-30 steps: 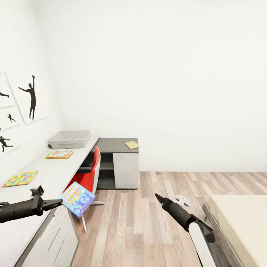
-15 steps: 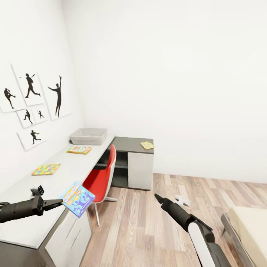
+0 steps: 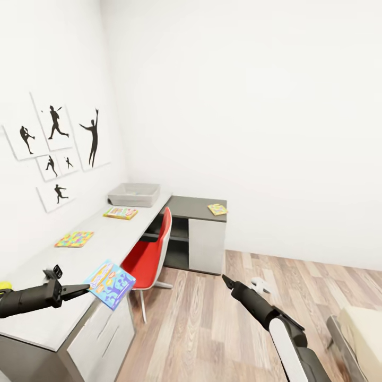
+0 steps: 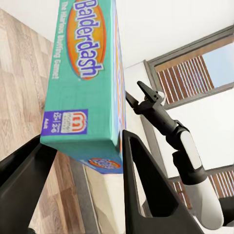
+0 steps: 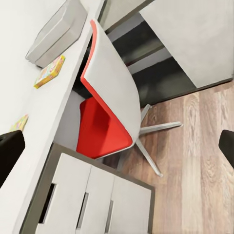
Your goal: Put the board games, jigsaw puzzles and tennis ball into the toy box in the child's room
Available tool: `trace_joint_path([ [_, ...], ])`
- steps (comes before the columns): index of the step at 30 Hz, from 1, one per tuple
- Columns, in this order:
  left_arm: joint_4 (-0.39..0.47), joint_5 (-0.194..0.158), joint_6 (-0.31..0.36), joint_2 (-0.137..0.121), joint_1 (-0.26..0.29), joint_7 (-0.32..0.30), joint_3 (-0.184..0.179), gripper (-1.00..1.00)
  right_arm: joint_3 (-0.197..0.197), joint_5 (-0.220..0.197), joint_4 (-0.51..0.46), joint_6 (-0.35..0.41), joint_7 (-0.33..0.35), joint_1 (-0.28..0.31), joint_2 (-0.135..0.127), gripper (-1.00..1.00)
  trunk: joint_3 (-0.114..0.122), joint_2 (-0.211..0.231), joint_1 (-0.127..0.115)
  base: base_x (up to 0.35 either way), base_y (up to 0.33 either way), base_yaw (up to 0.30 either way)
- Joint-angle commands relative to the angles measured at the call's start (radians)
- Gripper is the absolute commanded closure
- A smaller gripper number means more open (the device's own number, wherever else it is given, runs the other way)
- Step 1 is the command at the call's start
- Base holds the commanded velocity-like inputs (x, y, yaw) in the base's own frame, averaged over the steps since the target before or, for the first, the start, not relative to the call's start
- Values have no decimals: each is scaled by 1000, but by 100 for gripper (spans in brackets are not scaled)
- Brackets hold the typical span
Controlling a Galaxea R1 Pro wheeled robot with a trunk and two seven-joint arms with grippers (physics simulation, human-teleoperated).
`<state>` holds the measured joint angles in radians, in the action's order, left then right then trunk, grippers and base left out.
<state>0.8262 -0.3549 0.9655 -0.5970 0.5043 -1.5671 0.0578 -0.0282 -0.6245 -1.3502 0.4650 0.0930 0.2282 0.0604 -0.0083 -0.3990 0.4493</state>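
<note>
My left gripper [image 3: 79,289] is shut on a blue-and-orange board game [image 3: 110,284], held over the near end of the table [image 3: 114,236]. The left wrist view shows the box [image 4: 83,73], printed "Balderdash", clamped between the fingers [image 4: 146,195]. The grey toy box [image 3: 133,194] stands at the table's far end. In front of it lies another board game [image 3: 120,213], and nearer lies a jigsaw puzzle [image 3: 75,239]. A second jigsaw puzzle [image 3: 217,209] rests on the dark cabinet. A yellow-green tennis ball [image 3: 3,286] peeks in at the left edge. My right gripper [image 3: 227,280] hangs open and empty over the floor.
A red chair [image 3: 151,249] is tucked under the table, beside the white drawer unit [image 3: 101,334]. A corner of the bed [image 3: 366,331] shows at the lower right. Wood floor stretches between bed and table. Silhouette pictures [image 3: 58,140] hang on the left wall.
The whole view has shifted: table and wall pictures slid rightwards into frame and the bed slid off to the right. Both arms keep their pose, the left still holding the board game.
</note>
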Motion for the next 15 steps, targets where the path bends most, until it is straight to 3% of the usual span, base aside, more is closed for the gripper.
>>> trace_joint_path([
  [1,0,0,10,0,0,-4,0,100,-2,-3,0,3,4,0,1,-100,-1,-1,1,184,-139,2],
  [8,1,-1,10,0,0,-4,-3,100,19,-3,0,-1,4,0,-1,-100,-1,-1,1,203,-79,0],
  [15,1,0,10,0,0,-4,-1,100,24,-2,-5,-3,7,0,0,-100,-1,-1,1,293,-11,0],
])
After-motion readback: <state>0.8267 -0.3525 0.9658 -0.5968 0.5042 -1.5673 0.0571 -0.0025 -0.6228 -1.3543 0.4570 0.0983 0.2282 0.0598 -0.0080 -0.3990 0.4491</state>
